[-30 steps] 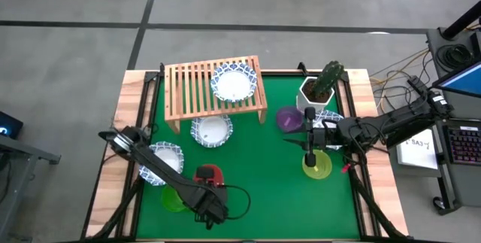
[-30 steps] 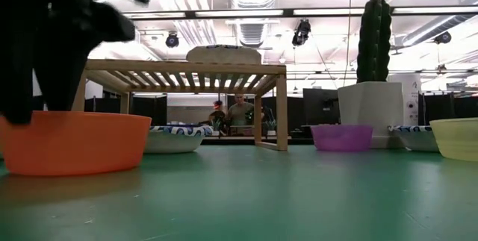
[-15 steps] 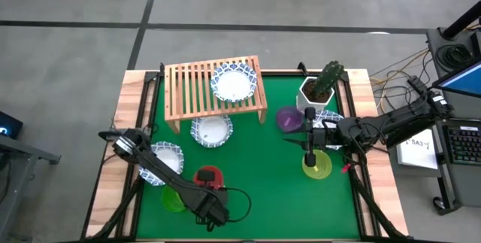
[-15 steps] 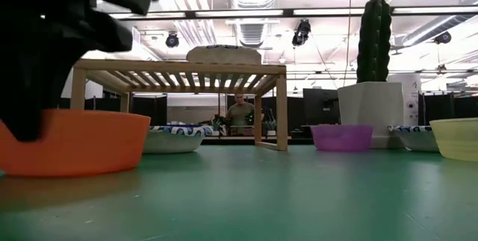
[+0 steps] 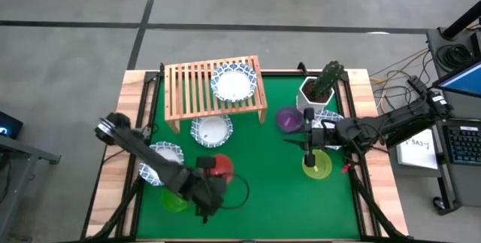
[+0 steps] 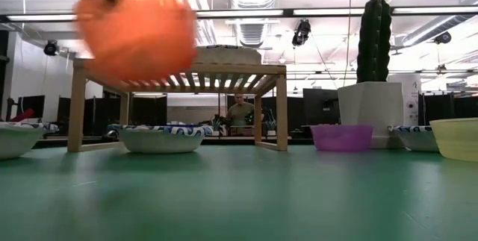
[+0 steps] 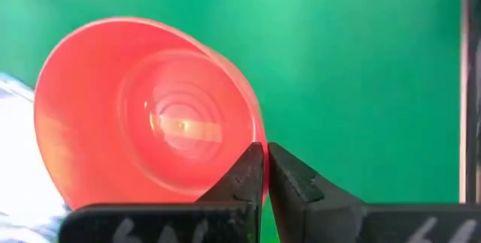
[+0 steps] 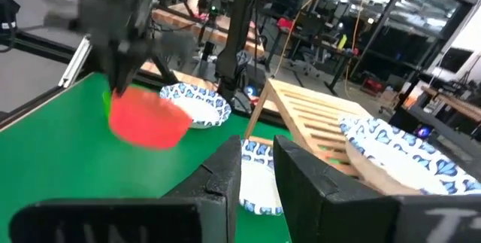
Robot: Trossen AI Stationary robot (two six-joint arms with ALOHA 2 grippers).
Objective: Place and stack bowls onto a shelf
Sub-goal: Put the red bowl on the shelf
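Observation:
My left gripper [image 7: 264,164] is shut on the small red bowl [image 5: 216,165], which hangs well above the table [image 6: 138,36]; the right wrist view shows this red bowl [image 8: 146,120] too. My right gripper [image 8: 259,160] stands open over the yellow-green bowl [image 5: 319,166] at the right, nothing between its fingers. One patterned bowl [image 5: 234,82] sits on the wooden shelf [image 5: 197,85]. Another patterned bowl [image 5: 212,130] rests on the table in front of the shelf, a third [image 5: 161,159] lies under my left arm. A purple bowl [image 5: 288,119] and a green bowl [image 5: 173,201] stand on the mat. My left gripper pinches the red bowl's rim [image 7: 258,147], one finger inside the bowl and one outside its wall. The bowl is lifted clear of the table and tilted, its open side turned toward the wrist camera.
A white pot with a cactus [image 5: 321,85] stands at the far right, with one more patterned bowl [image 5: 331,118] beside it under my right arm. Bare green mat [image 5: 263,190] lies in the middle and near the front edge.
My left gripper has risen with the red bowl, carrying it a little toward the far edge. The bowl, which stood on the mat a second ago, now hangs tilted and clear at about the height of the shelf top.

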